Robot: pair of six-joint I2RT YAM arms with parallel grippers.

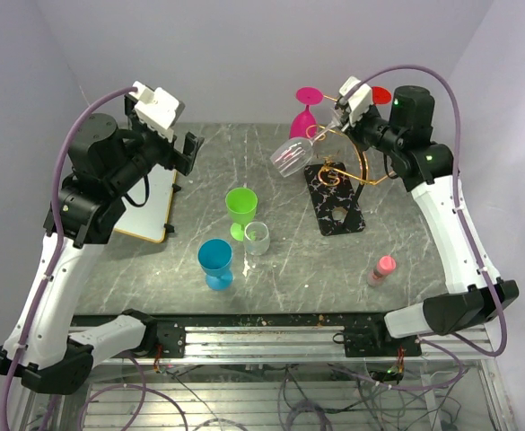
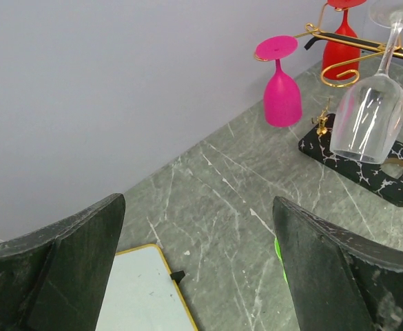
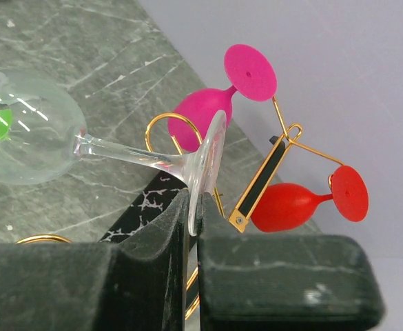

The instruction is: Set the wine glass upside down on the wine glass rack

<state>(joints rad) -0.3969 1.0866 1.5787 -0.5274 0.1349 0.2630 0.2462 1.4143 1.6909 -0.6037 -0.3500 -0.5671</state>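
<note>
The clear wine glass (image 1: 289, 157) hangs tilted, bowl down and to the left, above the wine glass rack's black marbled base (image 1: 334, 199). My right gripper (image 1: 341, 109) is shut on the rim of the glass's foot (image 3: 204, 162), close to the rack's gold wire arms (image 1: 363, 163). In the right wrist view the bowl (image 3: 29, 145) reaches left over the table. A pink glass (image 1: 307, 108) and a red glass (image 1: 380, 94) hang upside down on the rack. My left gripper (image 1: 177, 148) is open at the back left, far from the glass, with nothing between its fingers (image 2: 346, 269).
A green cup (image 1: 240, 206), a small clear cup (image 1: 257, 238) and a blue cup (image 1: 215, 263) stand mid-table. A pink bottle (image 1: 381, 269) stands front right. A white board with a yellow edge (image 1: 150, 202) lies under the left arm.
</note>
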